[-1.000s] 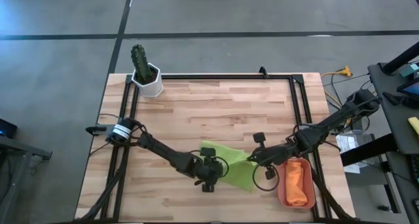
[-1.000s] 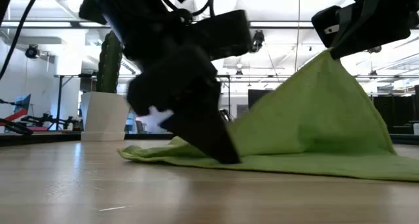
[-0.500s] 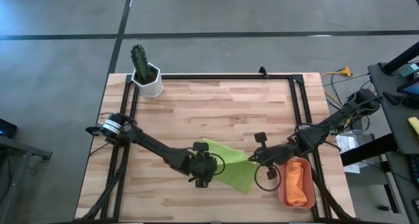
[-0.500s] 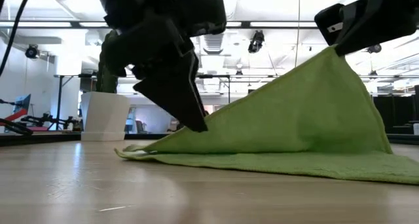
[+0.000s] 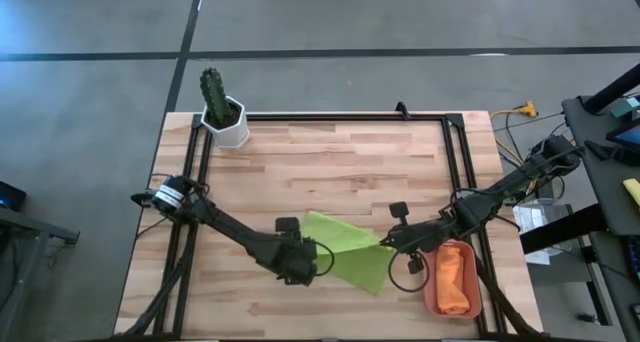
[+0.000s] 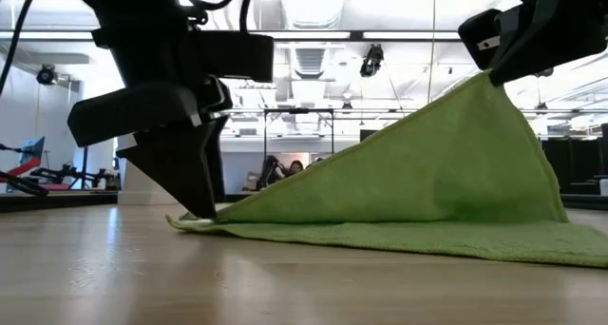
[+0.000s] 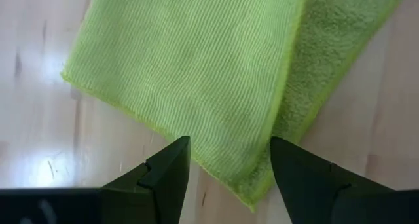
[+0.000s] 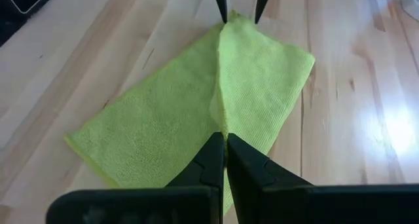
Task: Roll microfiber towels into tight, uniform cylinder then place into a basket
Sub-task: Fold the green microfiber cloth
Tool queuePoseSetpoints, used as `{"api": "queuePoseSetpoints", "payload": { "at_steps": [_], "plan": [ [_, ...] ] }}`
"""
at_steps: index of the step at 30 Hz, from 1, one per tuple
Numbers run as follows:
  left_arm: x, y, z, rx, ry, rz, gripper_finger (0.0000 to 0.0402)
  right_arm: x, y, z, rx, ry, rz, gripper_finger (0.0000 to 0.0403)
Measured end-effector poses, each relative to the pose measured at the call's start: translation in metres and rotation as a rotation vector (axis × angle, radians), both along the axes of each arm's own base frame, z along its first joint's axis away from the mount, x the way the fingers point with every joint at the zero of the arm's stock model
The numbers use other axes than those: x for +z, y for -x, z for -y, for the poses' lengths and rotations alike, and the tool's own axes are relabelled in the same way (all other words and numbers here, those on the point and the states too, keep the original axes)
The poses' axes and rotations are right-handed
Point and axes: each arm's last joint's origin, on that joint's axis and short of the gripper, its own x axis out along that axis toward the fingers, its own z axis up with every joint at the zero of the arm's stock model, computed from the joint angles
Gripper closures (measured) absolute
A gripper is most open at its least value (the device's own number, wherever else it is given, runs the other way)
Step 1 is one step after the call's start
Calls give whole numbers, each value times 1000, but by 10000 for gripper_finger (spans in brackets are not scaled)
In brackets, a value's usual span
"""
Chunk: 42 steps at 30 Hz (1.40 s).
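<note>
the lime green towel (image 5: 350,250) lies in the lower middle of the high view on the wooden worktop (image 5: 330,172), partly folded over itself, with one corner lifted off the wood. the right hand (image 5: 386,241) is pressed together on that raised corner, pinching it; in the low view the cloth climbs from the worktop to a peak at the upper right of the frame, where the right hand holds it. the right wrist view shows the two dark fingers (image 8: 213,160) closed on the fold, the rest of the towel draped away from them.

the left hand (image 5: 298,267) sits at the towel's opposite corner, at the lower centre-left of the high view. its fingers (image 7: 171,168) are spread, one on each side of the towel's edge, tips down at the worktop, gripping nothing.

the orange towel (image 5: 453,278) lies in the terracotta basket (image 5: 431,294) at the lower right of the high view, just beside the right hand. a white pot with a cactus (image 5: 222,108) stands at the upper left corner of the worktop.
</note>
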Motion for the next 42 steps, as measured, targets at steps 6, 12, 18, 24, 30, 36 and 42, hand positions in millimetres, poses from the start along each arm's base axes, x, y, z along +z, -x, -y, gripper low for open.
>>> {"api": "queuePoseSetpoints", "payload": {
  "at_steps": [6, 12, 18, 24, 30, 36, 42],
  "plan": [
    [1, 1, 2, 2, -32, 19, 214, -3, 1, 1, -13, -6, -9, 394],
    [1, 0, 3, -2, -27, 27, 239, -3, 1, 2, -48, 14, 4, 394],
    [1, 3, 8, -18, -25, 26, 260, -2, 0, 4, -100, 54, 34, 394],
    [0, 4, 10, -24, -25, 25, 268, 3, 1, 5, -132, 57, 74, 394],
    [-10, 7, 8, -25, -26, 23, 268, 10, 4, 7, -145, 35, 105, 394],
    [-14, 8, 7, -17, -52, 47, 268, 10, 5, 7, -150, 30, 104, 394],
    [-13, 7, 6, -7, -88, 78, 268, 9, 5, 7, -158, 26, 99, 394]
  ]
}}
